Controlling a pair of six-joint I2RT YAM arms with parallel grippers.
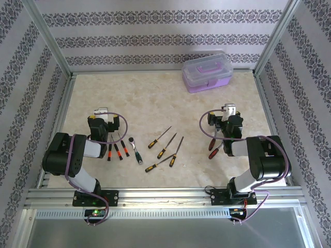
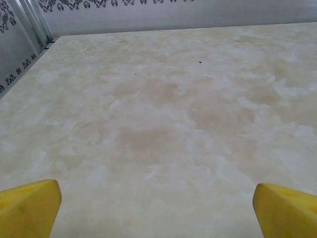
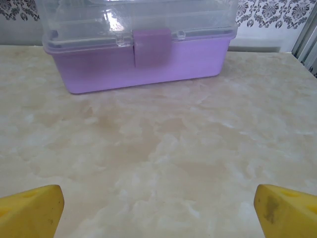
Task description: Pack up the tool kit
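Beige marbled tabletop [image 1: 155, 98] bears the tool kit [image 1: 207, 73]; damask-striped walls [image 1: 155, 39] surround.

One box [image 1: 207, 72], ten visible tools [image 1: 159, 137]

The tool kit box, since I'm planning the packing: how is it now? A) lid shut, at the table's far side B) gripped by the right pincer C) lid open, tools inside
A: the tool kit box stands at the far side, lid down, latch over its front.
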